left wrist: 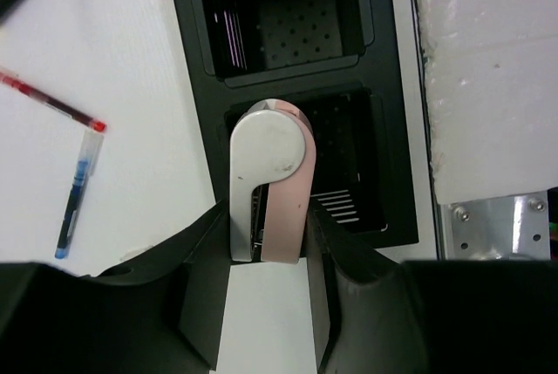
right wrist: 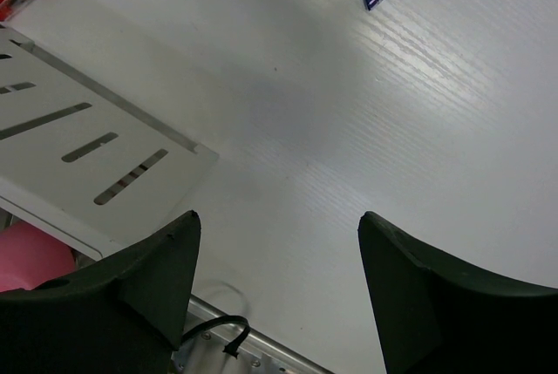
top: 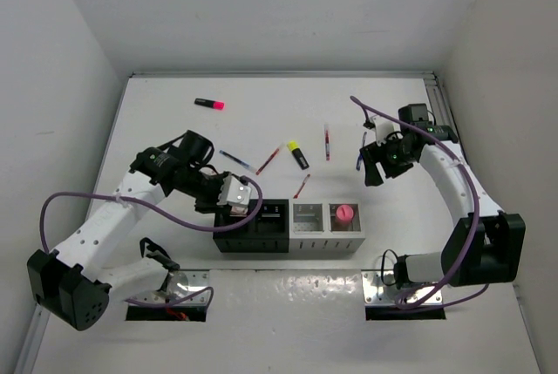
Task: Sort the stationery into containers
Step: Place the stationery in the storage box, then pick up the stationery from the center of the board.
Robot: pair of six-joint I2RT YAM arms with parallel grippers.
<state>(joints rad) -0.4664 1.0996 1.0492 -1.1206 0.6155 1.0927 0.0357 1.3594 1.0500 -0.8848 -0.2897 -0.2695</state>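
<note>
Above the end black bin [left wrist: 388,165] my left claw [left wrist: 268,236] grips a stationery item, right claw [right wrist: 277,226] gapes empty; glue stick [top: 345,214] binned, pens [top: 327,141] and highlighters [top: 299,155] lie unsorted.

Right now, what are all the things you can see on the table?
pink highlighter: one, far left
yellow highlighter: one, middle
red pens: three, middle
blue pens: two, one mid-left, one at right
black bins: two, front row, left
grey bins: two, front row, right
glue stick: one, pink cap, in rightmost grey bin
stationery item: one, white-pink, held over a black bin
left gripper: black, shut on stationery item
right gripper: black, open, empty
</note>
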